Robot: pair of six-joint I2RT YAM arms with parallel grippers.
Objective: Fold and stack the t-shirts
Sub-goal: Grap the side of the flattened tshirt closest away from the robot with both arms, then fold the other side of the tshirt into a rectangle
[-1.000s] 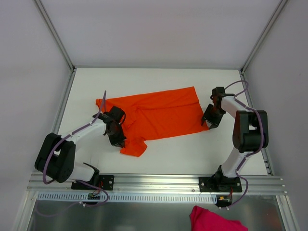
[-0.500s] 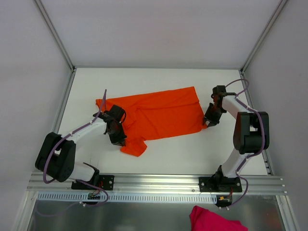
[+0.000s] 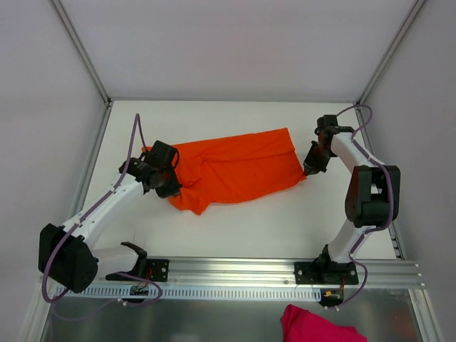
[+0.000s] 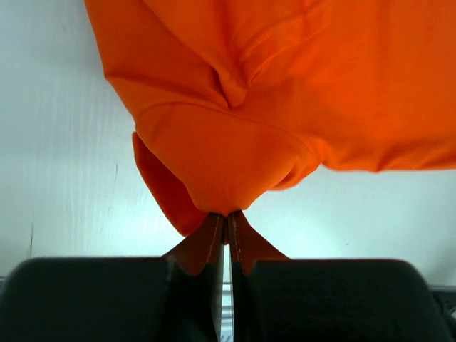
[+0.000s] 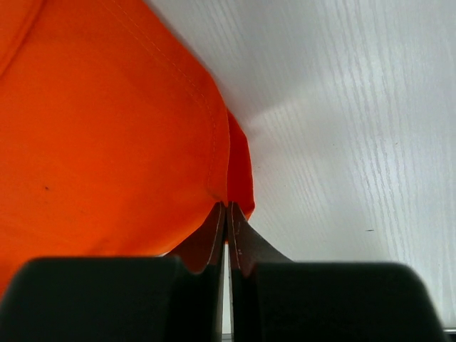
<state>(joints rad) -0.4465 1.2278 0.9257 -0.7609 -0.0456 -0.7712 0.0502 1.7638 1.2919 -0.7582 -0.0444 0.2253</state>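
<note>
White tabletop [image 3: 235,228], pale walls | shirt [image 3: 239,167] lengthwise left-right, right end farther | left tool [image 4: 226,217] clenched on left end | right tool [image 5: 226,206] clenched on right corner

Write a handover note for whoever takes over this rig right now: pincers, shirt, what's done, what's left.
Left pincer: shut on a fold of the orange t-shirt at its left end.
Right pincer: shut on the shirt's right edge.
Shirt: on the table, spread sideways, rumpled at left.
Done: both ends gripped.
Left: fold it, then stack.
</note>
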